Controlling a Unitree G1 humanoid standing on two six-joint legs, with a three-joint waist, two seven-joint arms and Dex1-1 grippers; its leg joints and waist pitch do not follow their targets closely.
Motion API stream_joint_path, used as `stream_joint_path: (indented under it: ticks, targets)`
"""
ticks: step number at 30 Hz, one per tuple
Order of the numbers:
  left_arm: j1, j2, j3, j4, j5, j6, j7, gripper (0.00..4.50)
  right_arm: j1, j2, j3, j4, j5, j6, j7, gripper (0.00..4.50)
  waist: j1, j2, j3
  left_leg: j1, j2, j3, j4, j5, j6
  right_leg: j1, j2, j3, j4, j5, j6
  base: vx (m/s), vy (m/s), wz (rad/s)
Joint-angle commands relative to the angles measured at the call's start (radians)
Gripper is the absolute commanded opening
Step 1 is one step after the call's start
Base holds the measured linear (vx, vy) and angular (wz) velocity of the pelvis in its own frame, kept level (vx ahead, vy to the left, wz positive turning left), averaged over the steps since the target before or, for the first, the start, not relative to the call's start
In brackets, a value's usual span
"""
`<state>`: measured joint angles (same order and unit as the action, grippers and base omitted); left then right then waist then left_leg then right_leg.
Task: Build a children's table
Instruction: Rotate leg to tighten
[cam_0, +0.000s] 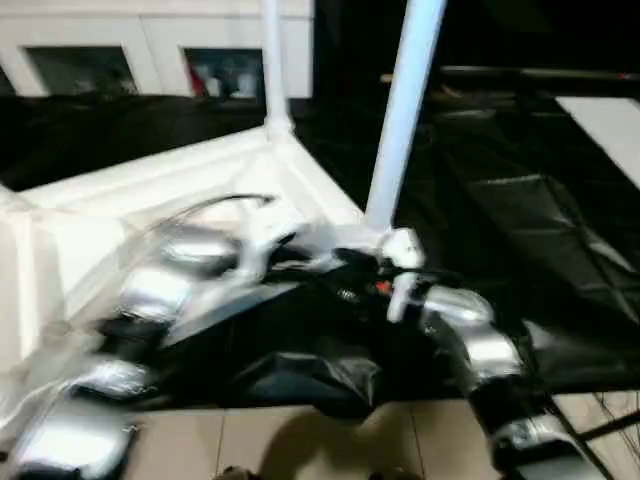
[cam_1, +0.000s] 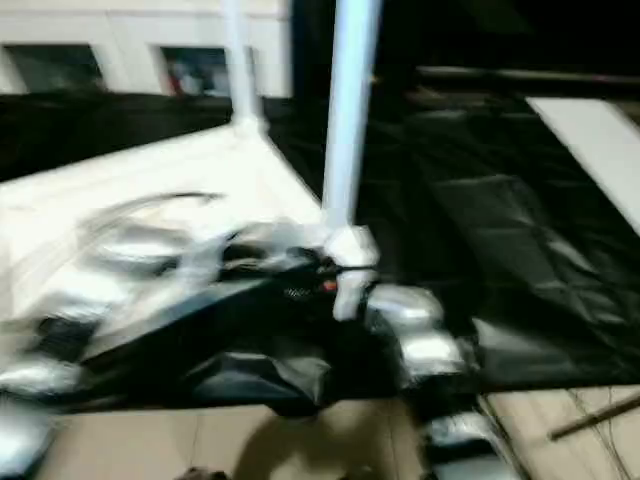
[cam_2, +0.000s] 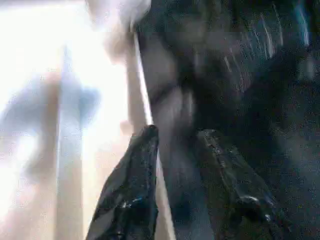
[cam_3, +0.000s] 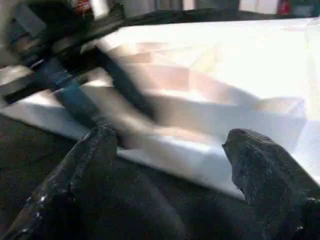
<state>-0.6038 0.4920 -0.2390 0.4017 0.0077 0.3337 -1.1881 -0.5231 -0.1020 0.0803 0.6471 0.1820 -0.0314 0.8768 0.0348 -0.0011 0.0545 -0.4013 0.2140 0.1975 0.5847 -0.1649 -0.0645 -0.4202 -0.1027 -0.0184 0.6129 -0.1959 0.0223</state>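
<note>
The white tabletop (cam_0: 150, 190) lies upside down on a black sheet, ribbed underside up. Two white legs stand in its corner sockets: a far one (cam_0: 272, 60) and a near one (cam_0: 405, 110). My left arm (cam_0: 190, 255) reaches blurred across the tabletop towards the near leg's corner. In the left wrist view, my left gripper (cam_2: 175, 135) hangs over the tabletop's edge (cam_2: 142, 90) with its fingers apart and nothing between them. My right gripper (cam_3: 170, 140) stands wide open close to the tabletop's rim (cam_3: 200, 150), by the base of the near leg, holding nothing.
The black plastic sheet (cam_0: 520, 220) covers the work table under and to the right of the tabletop. A white glass-door cabinet (cam_0: 150, 40) stands at the back. A white board (cam_0: 610, 130) lies at the far right. Tan floor (cam_0: 300, 440) shows at the front.
</note>
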Motion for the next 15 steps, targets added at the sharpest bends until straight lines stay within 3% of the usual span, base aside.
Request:
stream_joint_path:
  ticks: [1,2,3,5,7,8,9,12,13,14,15]
  targets:
    - [0.041,0.051,-0.02,-0.12,0.014,0.079,-0.046,1.81,-0.065,0.028,-0.017,0.062,-0.01,-0.016,-0.048,3.79,0.003,-0.006,-0.072,0.032,0.012,0.002,-0.067,-0.134,0.058,0.045,-0.015,0.012,-0.048,-0.013,-0.281,0.0,0.0,0.0]
    - [0.049,0.061,-0.02,-0.136,0.013,0.089,-0.051,1.97,-0.073,0.032,-0.018,0.072,-0.011,-0.019,-0.055,3.79,0.007,-0.001,-0.073,0.035,0.015,0.002,-0.066,-0.131,0.052,0.044,-0.018,0.011,-0.044,-0.003,-0.285,0.0,0.0,0.0]
    - [0.07,0.081,-0.023,-0.173,0.012,0.111,-0.059,2.13,-0.095,0.045,-0.019,0.103,-0.018,-0.029,-0.084,3.79,0.005,-0.001,-0.071,0.032,0.013,0.002,-0.068,-0.126,0.051,0.045,-0.014,0.011,-0.045,0.005,-0.282,0.0,0.0,0.0]
    - [0.097,0.102,-0.028,-0.221,0.01,0.141,-0.064,2.23,-0.118,0.06,-0.023,0.133,-0.02,-0.034,-0.11,3.79,0.008,-0.001,-0.073,0.041,0.011,0.005,-0.065,-0.109,0.042,0.043,-0.011,0.011,-0.041,0.054,-0.286,0.0,0.0,0.0]
    - [0.122,0.113,-0.031,-0.254,0.009,0.16,-0.059,2.37,-0.146,0.078,-0.031,0.165,-0.026,-0.043,-0.156,3.79,0.005,-0.005,-0.074,0.034,0.008,0.004,-0.064,-0.088,0.041,0.049,-0.011,0.011,-0.037,0.078,-0.287,0.0,0.0,0.0]
    - [0.142,0.117,-0.034,-0.271,0.013,0.169,-0.05,2.52,-0.173,0.1,-0.046,0.195,-0.022,-0.048,-0.201,3.79,0.007,-0.007,-0.075,0.037,0.008,0.006,-0.062,-0.082,0.041,0.048,-0.012,0.013,-0.037,0.09,-0.286,0.0,0.0,0.0]
    - [0.159,0.124,-0.041,-0.289,0.017,0.184,-0.03,2.52,-0.201,0.12,-0.064,0.229,-0.022,-0.058,-0.271,3.79,0.006,-0.012,-0.075,0.035,0.007,0.007,-0.062,-0.078,0.04,0.051,-0.012,0.013,-0.037,0.087,-0.283,0.0,0.0,0.0]
    - [0.167,0.127,-0.046,-0.295,0.023,0.194,-0.012,2.81,-0.22,0.137,-0.082,0.252,-0.015,-0.064,-0.323,3.79,0.004,-0.01,-0.073,0.035,0.006,0.005,-0.063,-0.087,0.035,0.05,-0.012,0.015,-0.036,0.062,-0.274,0.0,0.0,0.0]
    - [0.173,0.129,-0.046,-0.301,0.037,0.208,0.008,2.92,-0.238,0.155,-0.113,0.28,0.003,-0.064,-0.386,3.79,0.004,-0.01,-0.074,0.036,0.006,0.005,-0.064,-0.094,0.03,0.05,-0.012,0.015,-0.037,0.053,-0.266,0.0,0.0,0.0]
    - [0.175,0.128,-0.04,-0.299,0.059,0.216,0.037,2.92,-0.248,0.169,-0.142,0.299,0.025,-0.064,-0.429,3.79,0.004,-0.016,-0.074,0.036,0.005,0.005,-0.063,-0.1,0.029,0.05,-0.012,0.016,-0.038,0.043,-0.26,0.0,0.0,0.0]
    - [0.175,0.128,-0.04,-0.299,0.059,0.216,0.037,2.92,-0.248,0.169,-0.142,0.299,0.025,-0.064,-0.429,3.79,0.004,-0.014,-0.073,0.036,0.006,0.005,-0.064,-0.106,0.027,0.05,-0.013,0.016,-0.038,0.037,-0.256,0.0,0.0,0.0]
